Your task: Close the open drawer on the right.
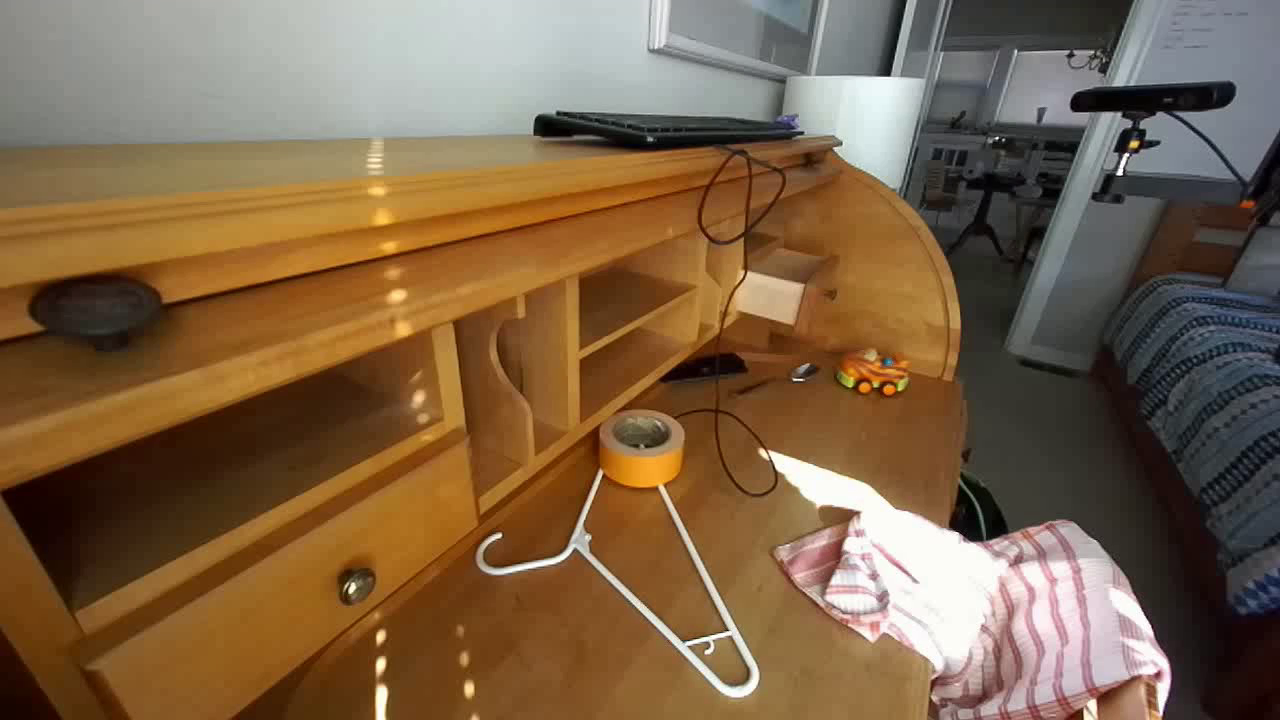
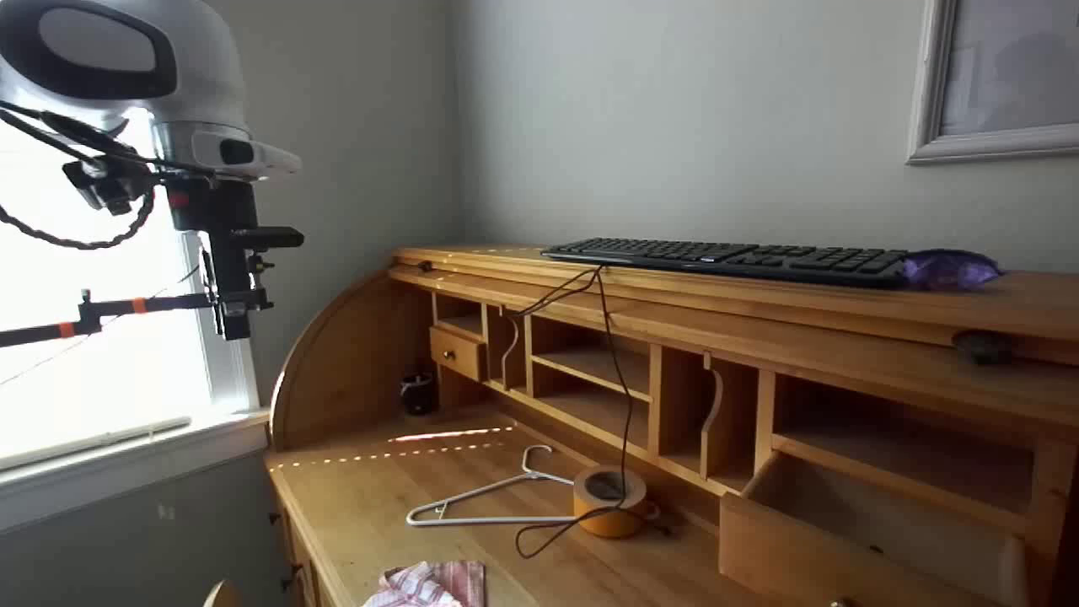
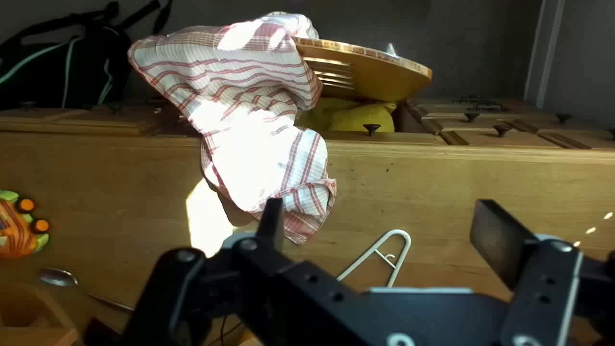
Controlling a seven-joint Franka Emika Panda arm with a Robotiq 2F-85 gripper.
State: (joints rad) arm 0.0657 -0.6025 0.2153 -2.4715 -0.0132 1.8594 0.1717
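- In an exterior view, the window is being blown out by daylight.
- In both exterior views, the desk is being flecked with small sun spots.
- In the wrist view, the cloth is being overexposed, its stripes partly erased by glare.
- The gripper is being left dark, the floor dim.

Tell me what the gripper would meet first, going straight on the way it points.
Pointing down, the gripper would probably meet the desk near its front edge, beside the towel; depth is unclear, so it might pass in front, toward the yellow fabric.
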